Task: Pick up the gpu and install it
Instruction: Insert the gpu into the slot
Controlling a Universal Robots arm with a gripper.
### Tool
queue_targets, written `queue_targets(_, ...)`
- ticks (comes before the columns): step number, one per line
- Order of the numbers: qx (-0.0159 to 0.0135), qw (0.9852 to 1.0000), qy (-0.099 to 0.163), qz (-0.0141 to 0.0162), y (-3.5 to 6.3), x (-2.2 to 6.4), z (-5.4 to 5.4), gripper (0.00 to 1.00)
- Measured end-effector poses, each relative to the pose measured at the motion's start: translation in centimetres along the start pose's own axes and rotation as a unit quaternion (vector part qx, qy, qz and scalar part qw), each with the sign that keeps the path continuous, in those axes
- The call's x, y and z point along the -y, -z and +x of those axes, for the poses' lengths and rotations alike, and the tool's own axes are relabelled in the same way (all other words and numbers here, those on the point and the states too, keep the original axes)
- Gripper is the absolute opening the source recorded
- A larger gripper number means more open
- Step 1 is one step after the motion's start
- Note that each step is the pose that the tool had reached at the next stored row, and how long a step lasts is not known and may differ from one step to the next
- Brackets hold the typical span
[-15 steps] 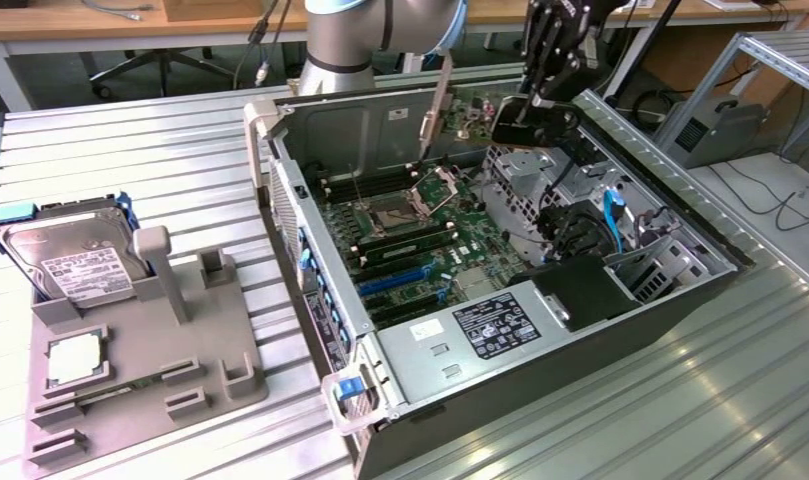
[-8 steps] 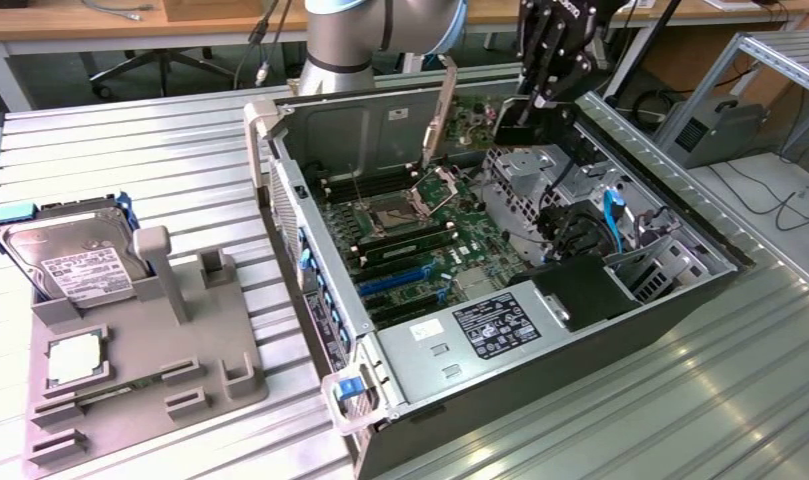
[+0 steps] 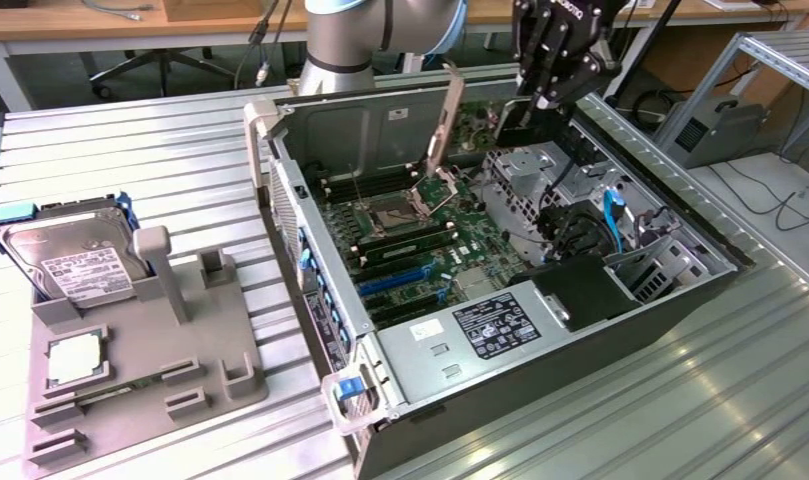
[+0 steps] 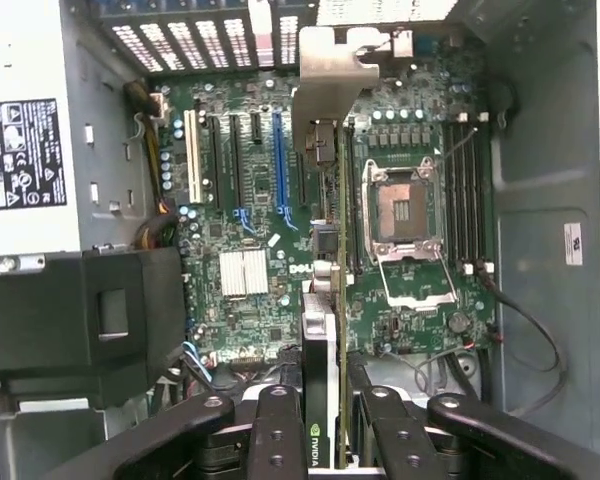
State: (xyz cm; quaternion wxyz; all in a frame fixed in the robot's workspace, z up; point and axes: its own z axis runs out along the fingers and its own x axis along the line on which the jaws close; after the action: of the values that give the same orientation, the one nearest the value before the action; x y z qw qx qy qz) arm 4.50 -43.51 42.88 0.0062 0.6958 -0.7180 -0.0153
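Note:
My gripper (image 3: pixel 548 92) hangs over the far end of the open computer case (image 3: pixel 311 270) and is shut on the gpu (image 3: pixel 516 128). The gpu is a thin black card, held on edge, with its long silvery-beige bracket (image 3: pixel 443 125) slanting down toward the motherboard (image 3: pixel 431 250). In the wrist view the gpu (image 4: pixel 320 350) runs edge-on between my gripper's (image 4: pixel 325 440) fingers, a green logo on its edge. Its bracket (image 4: pixel 330 75) hangs clear of the case's rear slots. Beneath it lie the expansion slots, one blue (image 4: pixel 278 160), and an open CPU socket (image 4: pixel 405 215). The card is above the board, not seated.
A grey fixture (image 3: pixel 151 370) at the exterior view's left holds a silver hard drive (image 3: pixel 77 262) and a small square chip (image 3: pixel 73 360). Inside the case sit a power supply (image 3: pixel 498 325), a black drive cage (image 3: pixel 591 290) and loose cables (image 3: pixel 611 225). The case walls stand close around the card.

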Motion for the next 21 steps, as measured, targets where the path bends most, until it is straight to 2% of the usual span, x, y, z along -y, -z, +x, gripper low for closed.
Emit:
queue_targets(3,-0.0006,0.9998,0.017,-0.0002,-0.01,0.00,-0.01,0.27)
queue_targets(8,-0.0006,0.9998,0.018,-0.0002,-0.01,0.00,-0.01,0.27)
queue_targets(12,0.0002,0.9998,0.019,0.0020,-0.10,-0.02,-0.01,0.27)
queue_targets(21,0.0003,0.9998,0.019,0.0020,-0.14,-0.21,0.00,0.27)
